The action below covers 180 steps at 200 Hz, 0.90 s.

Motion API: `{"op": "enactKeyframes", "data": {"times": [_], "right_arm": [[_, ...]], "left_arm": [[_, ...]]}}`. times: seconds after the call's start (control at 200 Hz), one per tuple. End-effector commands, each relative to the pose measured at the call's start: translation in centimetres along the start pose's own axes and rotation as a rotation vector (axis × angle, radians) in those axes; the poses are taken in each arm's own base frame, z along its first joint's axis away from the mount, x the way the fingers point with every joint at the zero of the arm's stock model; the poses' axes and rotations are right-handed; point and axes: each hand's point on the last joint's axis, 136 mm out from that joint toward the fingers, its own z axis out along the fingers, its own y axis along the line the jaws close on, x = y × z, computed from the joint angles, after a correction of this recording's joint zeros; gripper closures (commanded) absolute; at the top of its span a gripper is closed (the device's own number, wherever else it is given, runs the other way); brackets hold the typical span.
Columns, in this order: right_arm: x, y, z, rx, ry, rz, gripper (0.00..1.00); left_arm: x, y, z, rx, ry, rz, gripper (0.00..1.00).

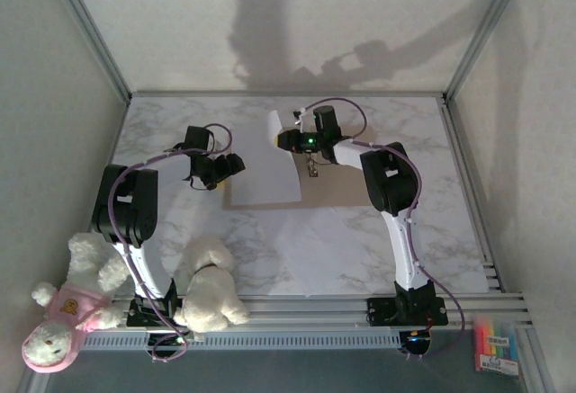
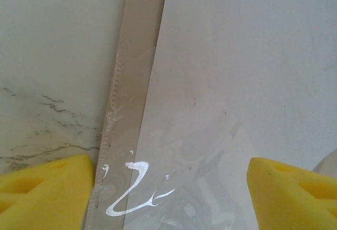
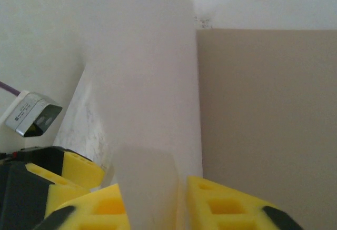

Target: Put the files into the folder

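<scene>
The tan folder [image 1: 337, 186] lies open and flat on the marble table's middle. A white file [image 1: 267, 177] covers its left part, and the sheet's far end curls upward. My right gripper [image 1: 288, 141] is at that raised end. In the right wrist view its yellow pads [image 3: 210, 203] stand apart, with the file [image 3: 147, 109] rising loosely through the gap of the right gripper [image 3: 152, 201] and the folder [image 3: 263, 114] to the right. My left gripper [image 1: 232, 165] hovers open over the folder's left edge. The left wrist view shows the left gripper [image 2: 171, 188] above the folder strip [image 2: 134, 72] and the file [image 2: 237, 82].
Two plush toys sit by the left arm's base: a white one [image 1: 209, 292] and one in pink [image 1: 65, 317]. A pack of highlighters [image 1: 496, 344] lies off the table at the near right. Metal frame posts [image 1: 90, 29] rise at the table's far corners.
</scene>
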Motion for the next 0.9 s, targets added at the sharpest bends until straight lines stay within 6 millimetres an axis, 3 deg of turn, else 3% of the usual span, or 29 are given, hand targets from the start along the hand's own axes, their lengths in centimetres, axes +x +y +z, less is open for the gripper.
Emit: {"op": "enactKeyframes", "data": {"times": [0.0,0.516,0.656,0.896], "right_arm": [[0.3,-0.5,0.2,0.011,0.047,-0.024,0.67],[1.5,-1.9,0.8,0.089,0.19,-0.027,0.67],[2.7,-1.8,0.8,0.131,0.238,-0.052,0.71],[2.4,-2.4,0.7,0.175,0.229,-0.058,0.84]], "left_arm": [[2.8,2.2,0.6,-0.064,0.093,-0.059,0.23],[2.8,2.1,0.6,-0.062,0.093,-0.057,0.23],[2.7,2.1,0.7,-0.06,0.094,-0.06,0.23],[2.7,2.0,0.6,-0.058,0.095,-0.054,0.23]]}}
